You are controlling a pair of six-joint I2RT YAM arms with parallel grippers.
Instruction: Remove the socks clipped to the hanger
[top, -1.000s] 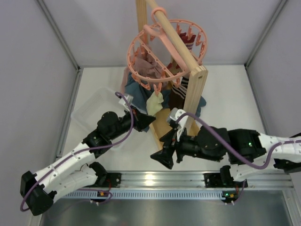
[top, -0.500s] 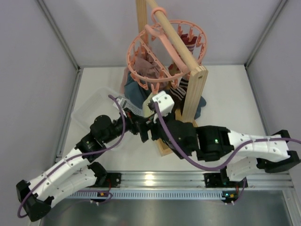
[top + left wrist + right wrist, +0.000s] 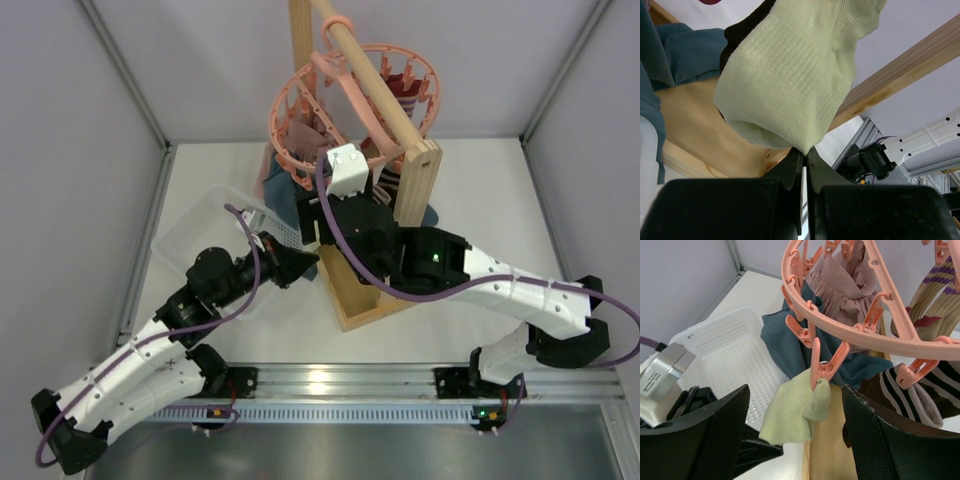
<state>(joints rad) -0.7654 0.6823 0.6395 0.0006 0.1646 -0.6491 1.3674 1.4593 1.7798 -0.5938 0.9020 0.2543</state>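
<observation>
The salmon-pink round hanger (image 3: 350, 105) (image 3: 855, 335) hangs from the wooden rack's rod. A pale yellow-green sock (image 3: 795, 410) (image 3: 795, 75) hangs from one peg (image 3: 824, 365) on its near ring. My left gripper (image 3: 805, 150) (image 3: 298, 264) is shut on that sock's lower edge. My right gripper (image 3: 795, 390) is open just below the ring, its fingers (image 3: 715, 430) on either side of the yellow-green sock, apart from it. A dark brown striped sock (image 3: 910, 390) is clipped to the right of it. My right arm hides the yellow-green sock in the top view.
A dusty-pink garment (image 3: 845, 280) and a blue-grey cloth (image 3: 785, 340) hang inside the ring. A white perforated basket (image 3: 730, 350) (image 3: 200, 230) sits at the left on the table. The wooden rack's base (image 3: 365, 290) and post (image 3: 415, 190) stand under my right arm.
My right arm has swung up from the table's front to just under the hanger, around the yellow-green sock. My left gripper, still shut on the sock, has drawn back slightly to the near left.
</observation>
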